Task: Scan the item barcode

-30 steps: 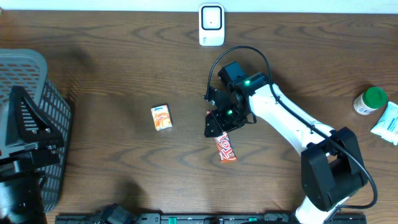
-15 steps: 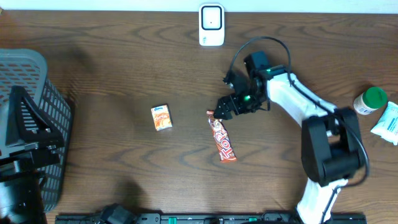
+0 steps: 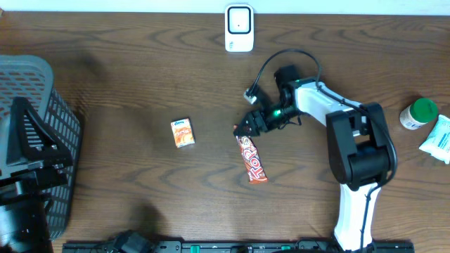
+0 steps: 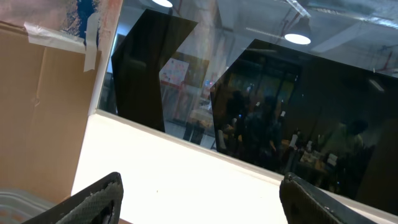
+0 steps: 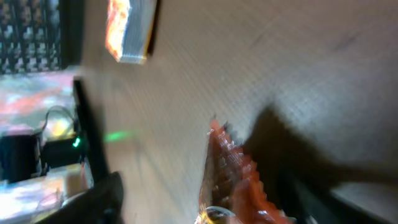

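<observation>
While the left gripper (image 4: 200, 202) points up and away from the table (image 3: 126, 70), its two fingers set wide apart with nothing between them, the right gripper (image 3: 246, 126) is down near the middle of the tabletop at the upper end of the candy bar (image 3: 254, 163). The bar, in an orange-red wrapper with white lettering, lies flat on the dark wood, running from the gripper toward the table's front edge at a slight slant. In the blurred right wrist view, the crimped end of the wrapper sits between the two dark fingers (image 5: 102, 200), which stand apart on either side of it without clearly pressing on it, so the jaws read as spread and the bar as not held. The white scanner (image 3: 239, 28) stands at the far edge, well apart from the bar. A small orange box (image 3: 183, 132) lies to the left of the bar, a grey basket (image 3: 42, 91) sits at the left edge, and a green-capped bottle (image 3: 419, 113) and a white packet (image 3: 439, 139) are at the right edge.
</observation>
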